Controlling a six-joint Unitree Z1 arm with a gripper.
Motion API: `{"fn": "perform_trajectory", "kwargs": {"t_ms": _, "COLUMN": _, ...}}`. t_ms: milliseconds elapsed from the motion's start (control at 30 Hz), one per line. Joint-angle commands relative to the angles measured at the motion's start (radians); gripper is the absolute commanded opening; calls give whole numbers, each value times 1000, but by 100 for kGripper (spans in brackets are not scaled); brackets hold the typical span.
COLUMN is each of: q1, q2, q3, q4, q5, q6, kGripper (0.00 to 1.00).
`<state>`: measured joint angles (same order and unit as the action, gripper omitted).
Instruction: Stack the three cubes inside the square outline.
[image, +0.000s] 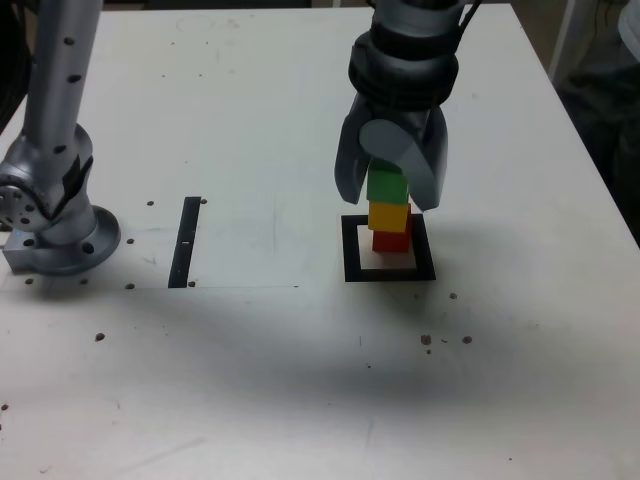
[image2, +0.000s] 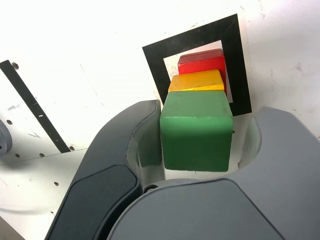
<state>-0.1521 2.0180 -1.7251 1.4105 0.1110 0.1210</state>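
Near to far in the exterior view: bare white table (image: 300, 400), then the square outline (image: 350, 250) with all three cubes stacked on its white centre: red cube (image: 391, 241) at the bottom, yellow cube (image: 389, 216) on it, green cube (image: 386, 186) on top. The gripper (image: 391, 178) hangs over the stack, jaws spread either side of the green cube; the wrist view shows a gap on the right side, no pinch. A black strip (image: 186, 243) lies toward the exterior view's left, the arm base (image: 55, 220) to the left of it.
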Motion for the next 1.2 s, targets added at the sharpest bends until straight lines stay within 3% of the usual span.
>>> {"fn": "perform_trajectory", "kwargs": {"t_ms": 0, "q1": -1, "q2": -17, "q3": 0, "q4": 5, "q5": 3, "q6": -2, "kGripper": 99}}
{"fn": "perform_trajectory", "kwargs": {"t_ms": 333, "q1": -1, "q2": -88, "q3": -2, "q4": 33, "q5": -5, "q6": -4, "kGripper": 99}}
{"fn": "perform_trajectory", "kwargs": {"t_ms": 567, "q1": -1, "q2": -203, "q3": 37, "q4": 74, "q5": -5, "q6": 2, "kGripper": 99}}
{"fn": "perform_trajectory", "kwargs": {"t_ms": 833, "q1": -1, "q2": -400, "q3": 299, "q4": 46, "q5": -8, "q6": -14, "kGripper": 99}}
{"fn": "perform_trajectory", "kwargs": {"t_ms": 1000, "q1": -1, "q2": -492, "q3": 503, "q4": -39, "q5": -16, "q6": -33, "kGripper": 99}}
{"fn": "perform_trajectory", "kwargs": {"t_ms": 1167, "q1": 0, "q2": -523, "q3": 666, "q4": -124, "q5": -22, "q6": -49, "kGripper": 99}}
